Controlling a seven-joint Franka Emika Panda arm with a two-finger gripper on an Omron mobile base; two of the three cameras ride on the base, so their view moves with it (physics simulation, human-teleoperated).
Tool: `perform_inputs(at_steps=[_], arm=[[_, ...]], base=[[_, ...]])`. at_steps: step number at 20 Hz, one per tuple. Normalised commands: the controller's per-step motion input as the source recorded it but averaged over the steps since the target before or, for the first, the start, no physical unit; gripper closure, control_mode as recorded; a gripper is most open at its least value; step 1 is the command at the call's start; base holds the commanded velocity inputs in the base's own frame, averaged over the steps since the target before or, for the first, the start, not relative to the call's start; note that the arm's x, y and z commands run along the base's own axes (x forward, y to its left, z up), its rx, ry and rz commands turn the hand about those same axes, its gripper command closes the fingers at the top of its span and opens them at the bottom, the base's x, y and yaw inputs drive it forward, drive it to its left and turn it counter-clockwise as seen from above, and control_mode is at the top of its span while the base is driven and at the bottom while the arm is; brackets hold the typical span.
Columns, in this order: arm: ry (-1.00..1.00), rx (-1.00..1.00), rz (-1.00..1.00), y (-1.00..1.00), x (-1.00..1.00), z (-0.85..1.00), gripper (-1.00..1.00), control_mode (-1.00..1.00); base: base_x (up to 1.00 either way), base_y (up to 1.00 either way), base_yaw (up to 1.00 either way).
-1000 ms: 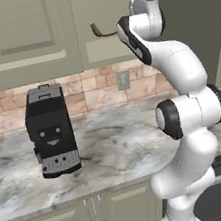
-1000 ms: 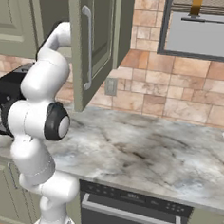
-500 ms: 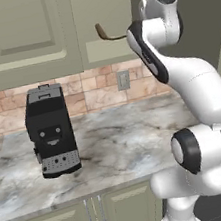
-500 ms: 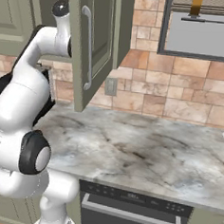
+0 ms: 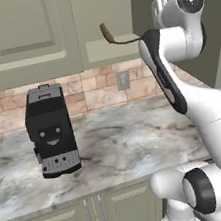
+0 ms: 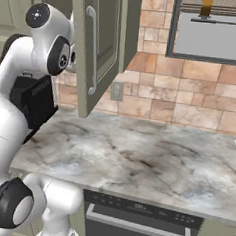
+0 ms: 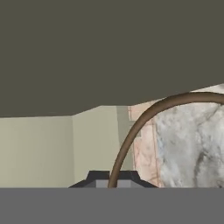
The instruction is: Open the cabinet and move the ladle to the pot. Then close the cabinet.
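Observation:
The brown ladle point(image 5: 107, 33) hangs in the air in front of the upper cabinets, scoop to the left, its thin curved handle point(image 7: 131, 135) running right behind my forearm. In the hand view the handle rises from between the dark fingertips of my gripper point(image 7: 113, 181), which is shut on it. The sage-green cabinet door point(image 6: 102, 43) stands swung open, its long silver bar handle point(image 6: 92, 50) facing the right base camera. The dark inner face of the open door spans the top of the hand view. The pot is out of view.
A black coffee machine point(image 5: 50, 132) stands on the marble counter point(image 5: 128, 145) below and left of the ladle. A wall outlet point(image 5: 123, 79) sits on the brick backsplash. A closed upper cabinet point(image 5: 19, 35) is at the left. An oven front point(image 6: 137, 222) lies under the counter.
The arm has lowered and carried the ladle slightly to the right, away from the cabinet. The door stays open and the base has not moved.

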Motion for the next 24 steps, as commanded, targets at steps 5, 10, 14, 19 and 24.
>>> perform_inputs(at_steps=[5, 10, 14, 19, 24], arm=[[0.01, 0.00, 0.00, 0.25, -1.00, 0.16, 1.00, -1.00], [0.04, 0.00, 0.00, 0.05, -0.90, 0.02, 1.00, -1.00], [0.01, 0.00, 0.00, -0.02, -0.90, 0.00, 1.00, -1.00], [0.00, 0.00, 0.00, -0.25, -0.94, 0.00, 1.00, -1.00], [-0.01, 0.00, 0.00, -0.06, -1.00, 0.00, 1.00, -1.00]], base=[[0.00, 0.00, 0.00], [0.00, 0.00, 0.00], [0.00, 0.00, 0.00], [0.00, 0.00, 0.00], [0.00, 0.00, 0.00]])
